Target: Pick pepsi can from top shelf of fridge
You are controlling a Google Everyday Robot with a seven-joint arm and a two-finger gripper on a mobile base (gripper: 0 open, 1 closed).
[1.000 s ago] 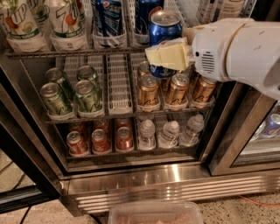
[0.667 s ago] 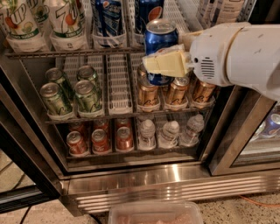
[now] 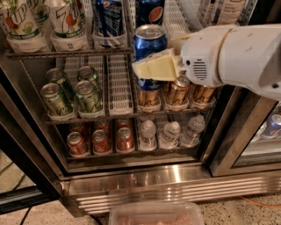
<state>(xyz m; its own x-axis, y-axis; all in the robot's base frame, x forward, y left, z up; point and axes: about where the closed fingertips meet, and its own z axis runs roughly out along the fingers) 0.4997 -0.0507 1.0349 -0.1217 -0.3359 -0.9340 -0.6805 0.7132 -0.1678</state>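
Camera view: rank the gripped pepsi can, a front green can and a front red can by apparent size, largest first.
1. pepsi can, clamped in the gripper before the top shelf; nearer the camera, so enlarged.
2. green can.
3. red can.

One gripper (image 3: 153, 61) is in view, in front of the top shelf (image 3: 66, 53) of the fridge (image 3: 145, 184), its fingers closed around one pepsi can (image 3: 150, 44); on that shelf stand a second Pepsi can (image 3: 150, 11), one striped lighter blue can (image 3: 107, 19) and two 7UP bottles (image 3: 22, 22) in front with a third partly seen behind. The rack below (image 3: 120, 115) carries four green cans (image 3: 88, 94) and three gold cans (image 3: 149, 99). The lowest rack (image 3: 131, 154) shows three red cans (image 3: 101, 141) in front, with more dim behind, and three water bottles (image 3: 170, 134).
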